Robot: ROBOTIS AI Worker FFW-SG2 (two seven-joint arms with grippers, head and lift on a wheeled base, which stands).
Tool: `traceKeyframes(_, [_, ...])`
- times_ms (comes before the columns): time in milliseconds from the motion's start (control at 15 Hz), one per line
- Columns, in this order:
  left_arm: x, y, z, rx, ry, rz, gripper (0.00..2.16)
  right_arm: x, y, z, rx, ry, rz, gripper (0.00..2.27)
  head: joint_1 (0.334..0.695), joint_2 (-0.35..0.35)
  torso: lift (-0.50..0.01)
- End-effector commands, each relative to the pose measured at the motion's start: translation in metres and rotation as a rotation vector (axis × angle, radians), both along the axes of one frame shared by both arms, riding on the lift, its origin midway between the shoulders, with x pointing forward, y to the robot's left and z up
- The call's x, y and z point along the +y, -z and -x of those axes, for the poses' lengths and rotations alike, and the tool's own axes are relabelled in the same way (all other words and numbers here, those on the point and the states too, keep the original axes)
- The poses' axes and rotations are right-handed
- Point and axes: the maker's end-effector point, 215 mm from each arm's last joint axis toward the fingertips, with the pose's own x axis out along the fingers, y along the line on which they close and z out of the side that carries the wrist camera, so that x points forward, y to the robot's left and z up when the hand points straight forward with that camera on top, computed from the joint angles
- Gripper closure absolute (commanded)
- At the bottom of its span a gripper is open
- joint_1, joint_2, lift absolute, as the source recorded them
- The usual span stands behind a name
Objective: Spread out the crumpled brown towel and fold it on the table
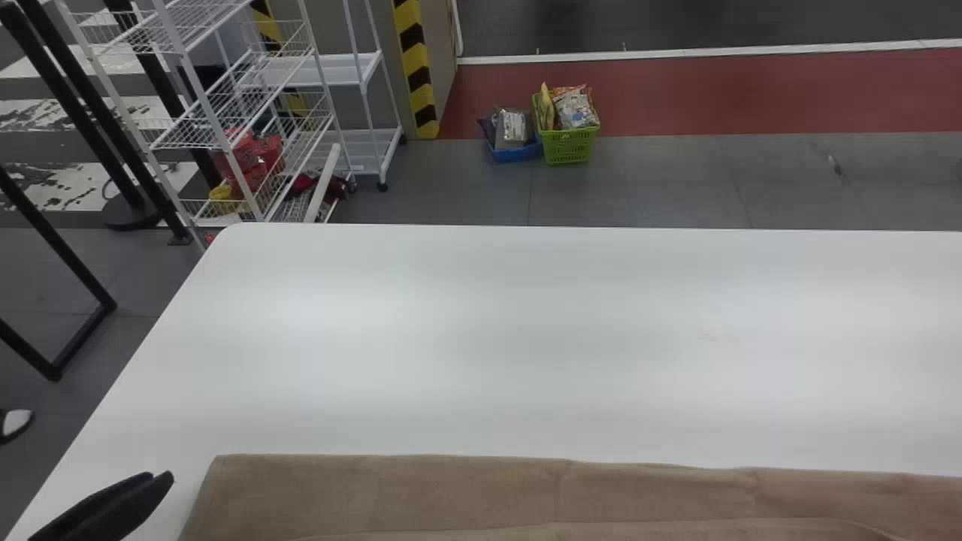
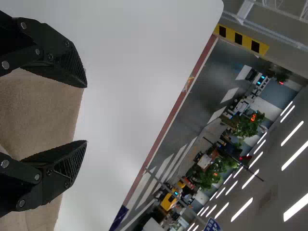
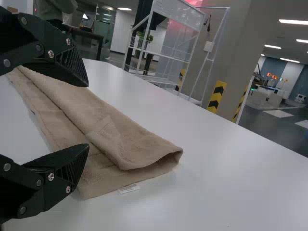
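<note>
Left gripper [image 2: 86,114] and right gripper [image 3: 88,116], fingers apart; brown towel [image 1: 451,492], bottom of frame: its loose flap [image 3: 137,149] may ruck if dragged.

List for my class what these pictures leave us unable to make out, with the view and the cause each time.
- Head view: the near part of the brown towel, cut off by the bottom edge.
- Right wrist view: some of the towel behind the right gripper, hidden by its jaws.
- Right wrist view: the white label's wording, too small.
- Head view: the green basket's bottom, hidden by its wall and packets.
</note>
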Motion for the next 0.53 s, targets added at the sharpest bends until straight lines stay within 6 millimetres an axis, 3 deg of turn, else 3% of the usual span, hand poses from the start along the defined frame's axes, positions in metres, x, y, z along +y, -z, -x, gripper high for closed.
traceKeyframes(0, [0.005,-0.0015,0.003,-0.01,-0.011,0.005,0.52,0.0039,0.0009,-0.0031,0.016,0.0,-0.019,0.53,0.695,0.168,-0.127])
traceKeyframes(467, [0.012,-0.0065,0.0072,-0.027,-0.02,0.015,0.52,0.0001,-0.0043,-0.0061,0.006,0.007,-0.007,0.53,0.695,0.201,-0.127])
